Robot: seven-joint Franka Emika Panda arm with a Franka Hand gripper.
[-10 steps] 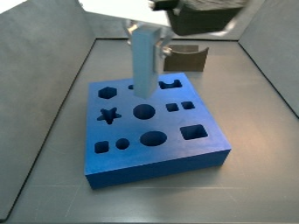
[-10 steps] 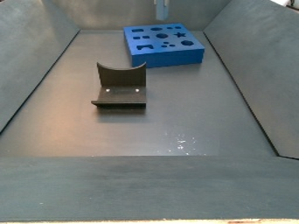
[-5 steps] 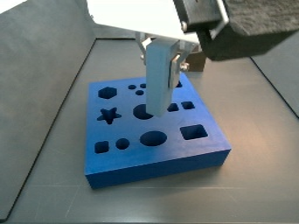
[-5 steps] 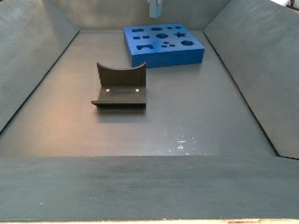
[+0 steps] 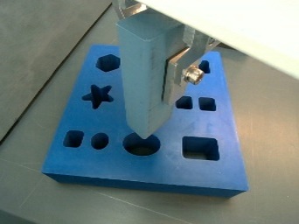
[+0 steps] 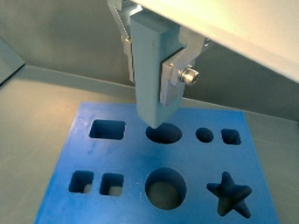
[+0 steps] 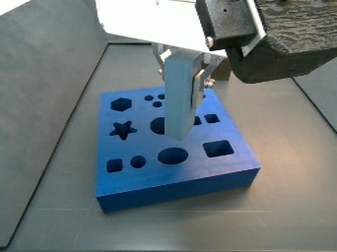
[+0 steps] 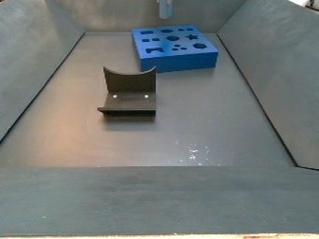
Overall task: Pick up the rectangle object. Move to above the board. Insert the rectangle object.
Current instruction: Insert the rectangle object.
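In a side view the gripper [image 7: 184,74] hangs over the middle of the board [image 7: 171,182], its silver plates clamped on the block [image 7: 178,94]. The pale blue block stands upright, its lower end in the air above the board. A dark object [image 7: 211,71] sits behind the board's far right corner.

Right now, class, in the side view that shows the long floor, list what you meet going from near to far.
Bare floor → dark fixture → blue board → pale block held by the gripper over the board's far edge.
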